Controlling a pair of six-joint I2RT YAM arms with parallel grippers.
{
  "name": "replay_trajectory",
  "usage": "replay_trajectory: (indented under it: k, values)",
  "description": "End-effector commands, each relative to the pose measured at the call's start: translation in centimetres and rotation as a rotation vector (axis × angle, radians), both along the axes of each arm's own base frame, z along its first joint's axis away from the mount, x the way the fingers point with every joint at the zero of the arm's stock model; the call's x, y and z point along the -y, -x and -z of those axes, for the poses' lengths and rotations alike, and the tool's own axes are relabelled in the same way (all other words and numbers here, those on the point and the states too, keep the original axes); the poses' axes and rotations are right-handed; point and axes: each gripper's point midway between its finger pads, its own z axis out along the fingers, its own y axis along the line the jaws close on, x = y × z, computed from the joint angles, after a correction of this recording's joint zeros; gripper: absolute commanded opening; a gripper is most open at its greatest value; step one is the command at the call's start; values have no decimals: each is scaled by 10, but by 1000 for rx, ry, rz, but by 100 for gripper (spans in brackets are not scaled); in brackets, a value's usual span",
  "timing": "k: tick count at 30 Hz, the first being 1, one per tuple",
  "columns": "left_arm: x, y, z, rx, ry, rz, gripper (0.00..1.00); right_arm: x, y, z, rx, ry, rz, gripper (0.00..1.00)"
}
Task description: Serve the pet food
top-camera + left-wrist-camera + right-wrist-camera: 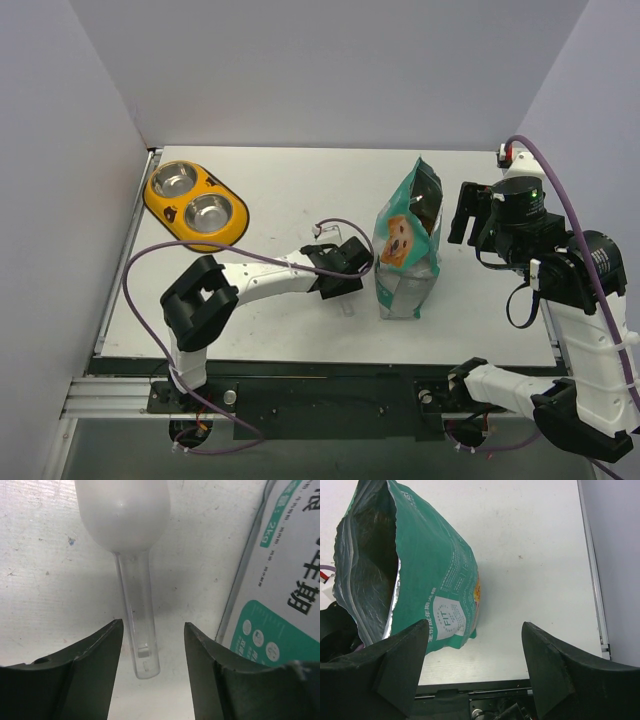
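The teal-and-white pouch (408, 250) with a dog face stands upright mid-table, its top open. Its inside (370, 545) is dark, and I cannot make out the pet food there. The clear plastic scoop (122, 515) lies flat on the table, close beside the pouch (280, 595). My left gripper (152, 625) is open and low over the table, and its fingers straddle the end of the scoop's handle (140, 630) without touching it. My right gripper (475, 625) is open and empty, and is raised to the right of the pouch (430, 580).
The yellow double-bowl feeder (160, 205) sits at the far left corner, and both steel bowls (210, 211) look bare. A purple cable (340, 225) loops over the table by the left wrist. White walls enclose the left, back and right sides.
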Motion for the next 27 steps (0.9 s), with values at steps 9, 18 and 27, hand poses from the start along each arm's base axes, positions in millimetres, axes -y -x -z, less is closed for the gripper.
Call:
replay_trajectory:
  k: [9, 18, 27]
  values:
    - [-1, -7, 28, -46, -58, -32, 58, 10, 4, -4, 13, 31, 15, 69]
    - [-11, -11, 41, -82, -117, 13, 36, 15, 8, -6, 30, 30, 31, 69]
    - [-25, -18, -45, 23, 124, 53, 3, 4, 4, -24, 77, -46, 13, 70]
